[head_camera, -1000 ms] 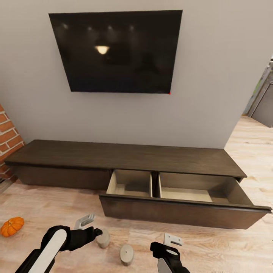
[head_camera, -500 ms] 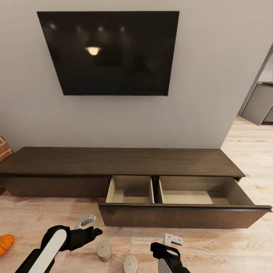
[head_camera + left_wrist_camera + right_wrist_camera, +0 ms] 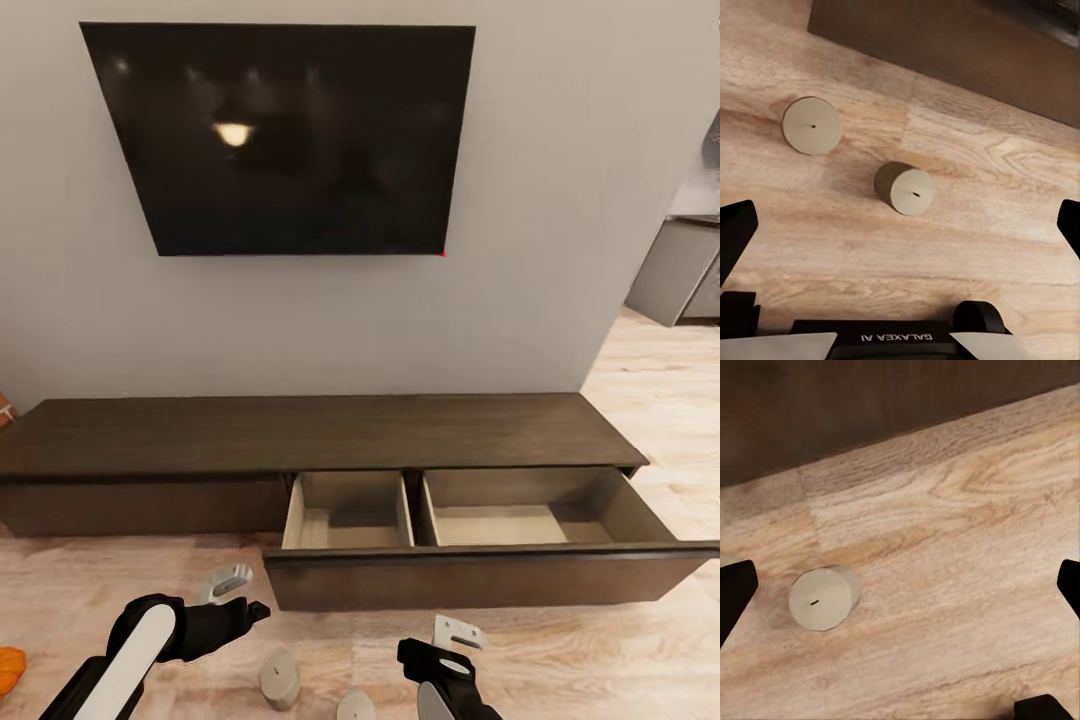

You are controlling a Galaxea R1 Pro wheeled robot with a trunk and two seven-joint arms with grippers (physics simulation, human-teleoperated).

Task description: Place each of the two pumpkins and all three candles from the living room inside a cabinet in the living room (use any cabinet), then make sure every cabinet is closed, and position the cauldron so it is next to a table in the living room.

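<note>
While both arms are hanging low over the floor in front of the TV cabinet, the step in hand looks like picking up a candle for the open drawer. The left pincer is spread wide and holding nothing; in the left wrist view its dark fingertips are sitting at opposite edges of the frame, with two candles between them: one candle near the centre and a second candle toward the upper left. In the head view, the first of them is standing at the lower centre, just below the left pincer, and another is showing at the bottom edge. The right pincer is also spread wide and empty, with a candle at the lower left of its wrist view. A pumpkin is peeking in at the lower left edge of the head view.

To do this well, I would centre the left pincer over the middle candle, lower straight down so the fingers are straddling its round sides, and close evenly so the stub is not tipping or rolling. The drawer's beige compartments look empty and close at hand.
</note>
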